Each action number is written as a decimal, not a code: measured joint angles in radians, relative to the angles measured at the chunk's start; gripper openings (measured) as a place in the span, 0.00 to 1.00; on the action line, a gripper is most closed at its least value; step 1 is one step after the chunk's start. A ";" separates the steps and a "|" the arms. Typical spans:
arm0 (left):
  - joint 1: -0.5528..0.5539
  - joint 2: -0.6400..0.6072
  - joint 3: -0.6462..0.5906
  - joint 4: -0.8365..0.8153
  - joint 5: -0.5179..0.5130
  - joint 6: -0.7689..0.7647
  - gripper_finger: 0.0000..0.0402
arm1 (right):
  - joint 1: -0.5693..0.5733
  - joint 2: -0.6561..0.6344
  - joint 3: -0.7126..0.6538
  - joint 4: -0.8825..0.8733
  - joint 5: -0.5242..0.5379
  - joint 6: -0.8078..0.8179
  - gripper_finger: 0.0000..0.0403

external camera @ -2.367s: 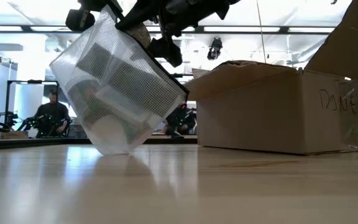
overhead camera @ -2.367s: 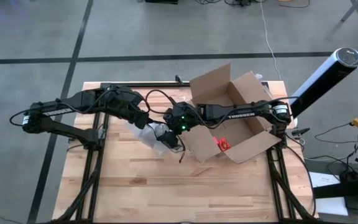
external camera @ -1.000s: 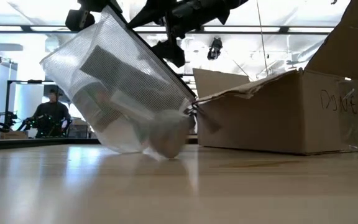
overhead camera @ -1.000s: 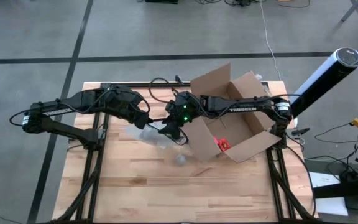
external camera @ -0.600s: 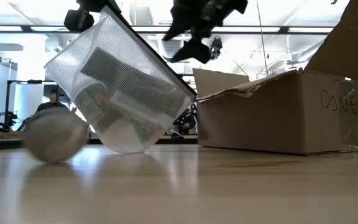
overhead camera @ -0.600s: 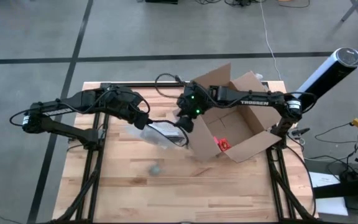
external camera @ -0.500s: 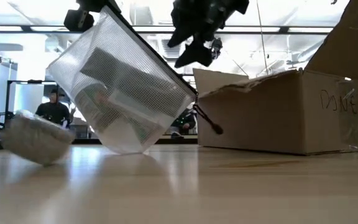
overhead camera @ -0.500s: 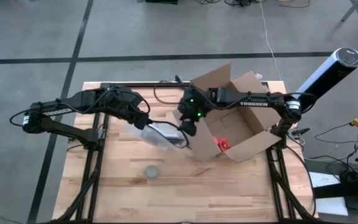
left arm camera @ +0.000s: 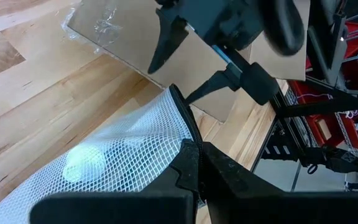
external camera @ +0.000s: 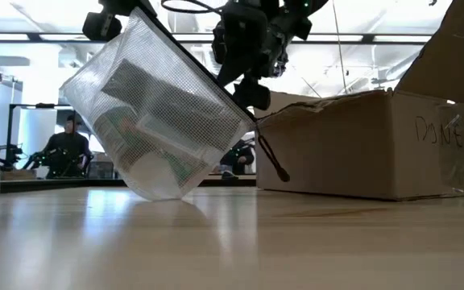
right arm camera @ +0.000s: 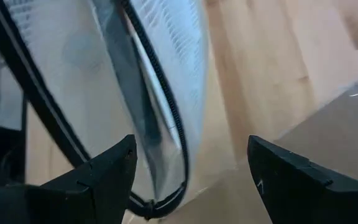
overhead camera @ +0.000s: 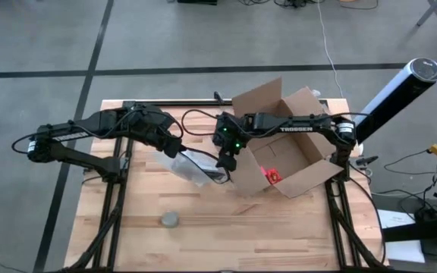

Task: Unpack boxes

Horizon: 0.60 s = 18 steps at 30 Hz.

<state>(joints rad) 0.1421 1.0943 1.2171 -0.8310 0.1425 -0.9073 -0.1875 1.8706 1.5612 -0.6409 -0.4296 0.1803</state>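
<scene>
The brown cardboard box (overhead camera: 283,144) stands open at the table's right, flaps up. Left of it, a translucent mesh zip pouch (external camera: 159,121) with pale items inside hangs tilted from my left gripper (overhead camera: 174,148), which is shut on it. My right gripper (external camera: 246,84) is open just above the pouch's zip end beside the box. The zip line (right arm camera: 160,93) runs between its fingers; I cannot tell whether they touch it. A grey ball (overhead camera: 171,220) lies loose on the table near the front. My left gripper pinches the pouch's zip edge at its upper corner (left arm camera: 188,152) between its two fingers, slanting down from the table's left. The pouch hangs tilted below the fingers, with its lower corner (external camera: 163,193) on the table.
A small red item lies inside the box. A black zip pull cord (external camera: 272,161) dangles between pouch and box. Bare wood lies along the near half of the table (overhead camera: 241,235). A person sits in the room beyond the table (external camera: 67,149).
The grey ball has dropped beside the pouch and rolled across the table toward its near left. My right gripper has drawn back from the pouch toward the box, then tipped downward and sunk over the pouch's zip end. The pouch has swung only slightly.
</scene>
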 joint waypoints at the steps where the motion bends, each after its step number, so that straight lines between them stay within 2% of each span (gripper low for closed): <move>1: 0.000 0.000 0.000 -0.001 0.000 0.000 0.00 | 0.000 0.000 0.000 -0.001 0.000 0.000 0.63; 8: 0.000 0.000 0.000 -0.001 0.000 -0.003 0.00 | 0.000 0.002 0.000 -0.004 0.010 -0.011 0.40; 14: 0.000 0.000 0.000 0.000 0.000 -0.010 0.00 | -0.001 0.004 0.000 -0.005 0.011 -0.025 0.11; 18: 0.000 0.000 0.000 0.000 0.000 -0.011 0.00 | 0.000 0.004 0.000 -0.007 0.011 -0.036 0.02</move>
<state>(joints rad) 0.1421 1.0943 1.2171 -0.8314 0.1421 -0.9184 -0.1879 1.8749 1.5612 -0.6477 -0.4191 0.1444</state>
